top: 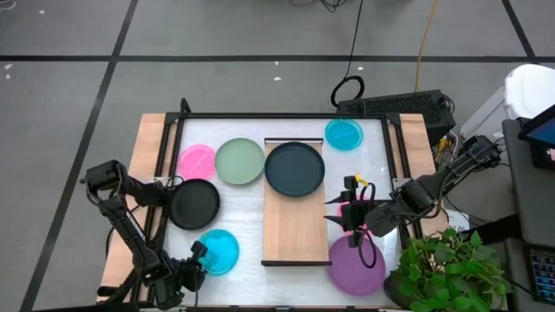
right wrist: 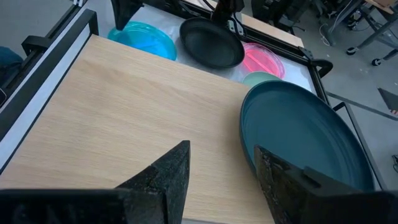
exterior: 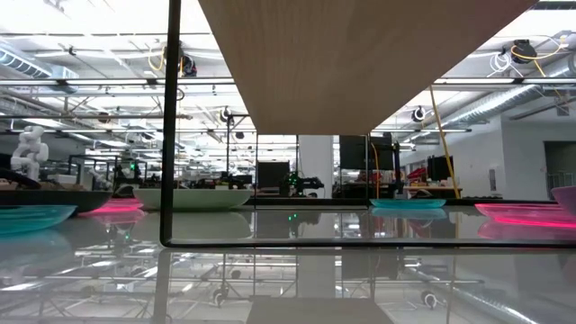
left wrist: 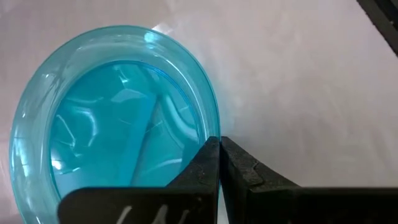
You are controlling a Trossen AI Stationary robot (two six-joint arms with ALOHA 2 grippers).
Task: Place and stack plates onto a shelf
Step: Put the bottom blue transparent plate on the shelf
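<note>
Left gripper (left wrist: 219,163) fingers clenched on rim of round cyan-blue plastic plate (top: 217,250), lower left; right gripper (right wrist: 217,171) fingers released over long light-wood shelf (top: 295,227).

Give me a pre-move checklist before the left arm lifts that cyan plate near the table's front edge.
1. Left gripper closed on the rim of the cyan plate: ok, fingers pinched together at its edge.
2. Plate flat on the table, nothing stacked on it: ok.
3. Free room on the shelf: ok, only the dark teal plate sits at its far end.
4. Right gripper clear of the drop spot: not ok, it hangs open over the shelf's near half.
5. Black plate clear of the lift path: cannot tell, it lies close beside.
</note>
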